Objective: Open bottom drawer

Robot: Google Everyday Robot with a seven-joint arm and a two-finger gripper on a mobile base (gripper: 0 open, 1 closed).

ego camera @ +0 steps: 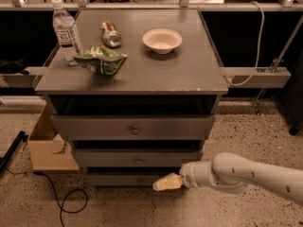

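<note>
Down near the floor (pixel 124 207), the bottom drawer (pixel 113 179) is found closed, lowest of three, with the claw (pixel 166 182) held just right of its small knob (pixel 140 179). Whether the claw is spread or pressed together cannot be told. The knob is best met level, gripped firmly, then drawn straight outward.

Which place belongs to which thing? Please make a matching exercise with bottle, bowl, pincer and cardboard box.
1 water bottle
2 bowl
3 pincer
4 cardboard box

A on the floor, left of the cabinet
B low, at the bottom drawer, right of its knob
C cabinet top, far left
D cabinet top, right of the can

Pairs: 1-C, 2-D, 3-B, 4-A
</note>
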